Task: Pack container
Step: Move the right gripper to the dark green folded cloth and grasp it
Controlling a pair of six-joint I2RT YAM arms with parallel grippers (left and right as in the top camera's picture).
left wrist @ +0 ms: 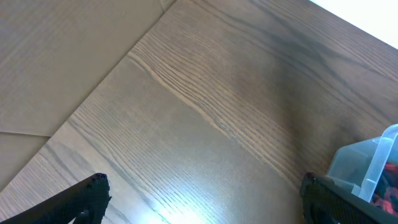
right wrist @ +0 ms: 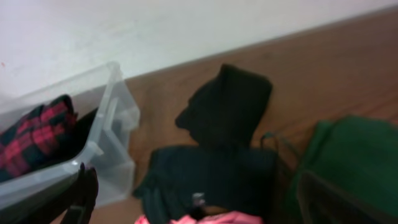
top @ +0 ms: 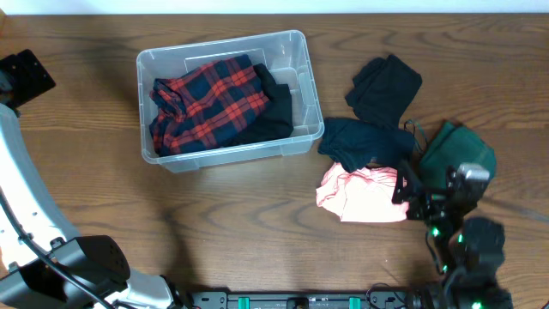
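Nearest the robot's edge of the table, the right gripper (top: 410, 190) hangs at the right edge of a pink garment (top: 364, 196). Its jaws stand wide apart in the right wrist view, with nothing between them; whether a finger touches the pink cloth cannot be told. Just beyond lie a dark navy garment (top: 364, 142) overlapping the pink one, a green garment (top: 461, 150) to its right, and farther still a black garment (top: 386, 86).

Farther back and to the left, well apart from the right gripper with the navy garment between, sits the container (top: 236, 154). It stands upright with its mouth facing up. Its long axis runs left to right across the table, the right end turned slightly toward the far edge. Inside, a red and blue plaid shirt (top: 206, 103) fills the left and middle, and a black cloth (top: 274, 107) lies against its right side. From the right wrist, the container (right wrist: 115, 124) shows at the left, its corner beside the navy garment (right wrist: 211, 177).

On the far left, the left gripper (left wrist: 205, 186) hovers over bare wood (left wrist: 186, 93), fingers spread wide and empty. A corner of the container (left wrist: 367, 165) shows just above its right finger.
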